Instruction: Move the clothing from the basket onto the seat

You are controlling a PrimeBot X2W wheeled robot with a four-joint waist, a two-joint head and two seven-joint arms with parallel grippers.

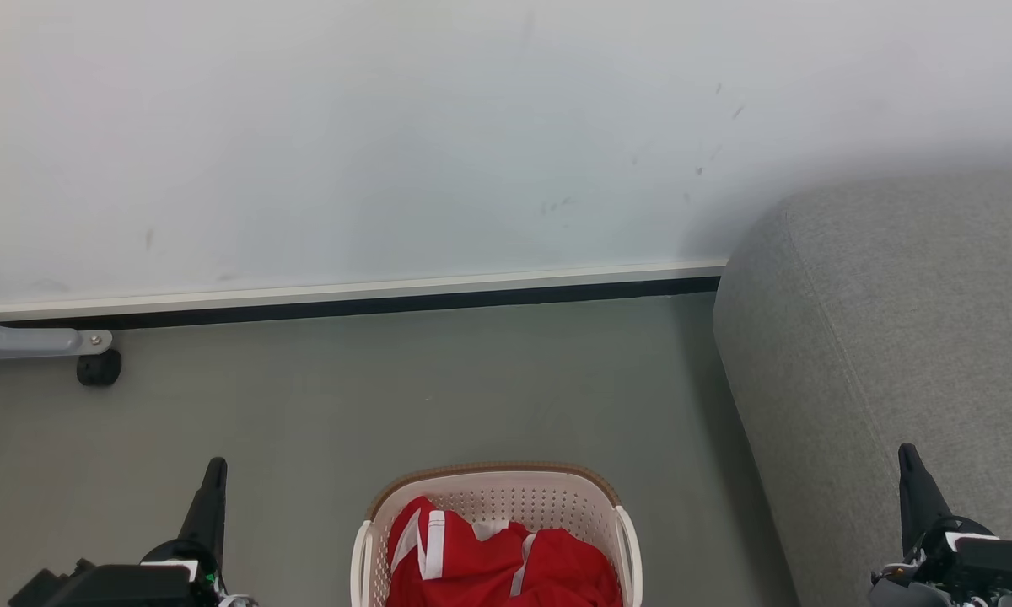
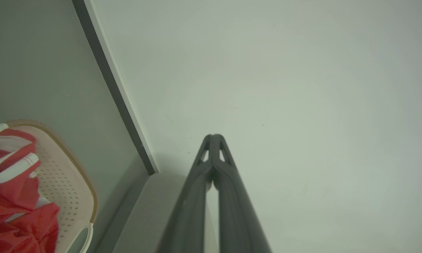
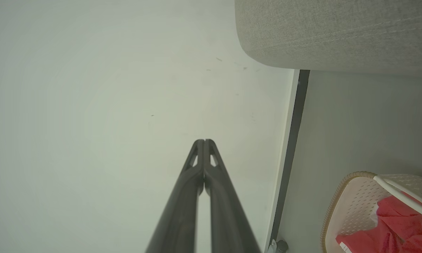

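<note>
Right, the basket (image 1: 493,470) sits on the grey floor (image 1: 388,388), well apart from the floor's far edge, where a white and black skirting board (image 1: 346,295) meets the pale wall (image 1: 388,126). Its brown-rimmed rounded end points at that wall, with one white handle (image 1: 361,556) on each side. The near part is cut off by the picture, so I can't call its long axis.

Inside lies the clothing (image 1: 489,565), a crumpled red heap with white stripes and a bit of white showing near the middle. It's bunched up with no clear direction, though one white stripe at the left runs roughly toward the wall end.

Over on the robot's right is the seat (image 1: 894,337), big and grey. Its rounded corner sits by the wall, and its long side runs back toward the robot. A bare strip of floor lies between seat and basket, with nothing standing on it.

Left hand (image 1: 216,469) is low at the left, fingers pressed together and holding nothing; the left wrist view shows the tips (image 2: 213,137) meeting. Right hand (image 1: 907,457) is low at the right against the seat's fabric, also closed on nothing, tips (image 3: 204,142) touching in the right wrist view.

Far left, by the skirting, a black caster (image 1: 99,367) sits under a grey metal leg (image 1: 34,341), well apart from the basket.
</note>
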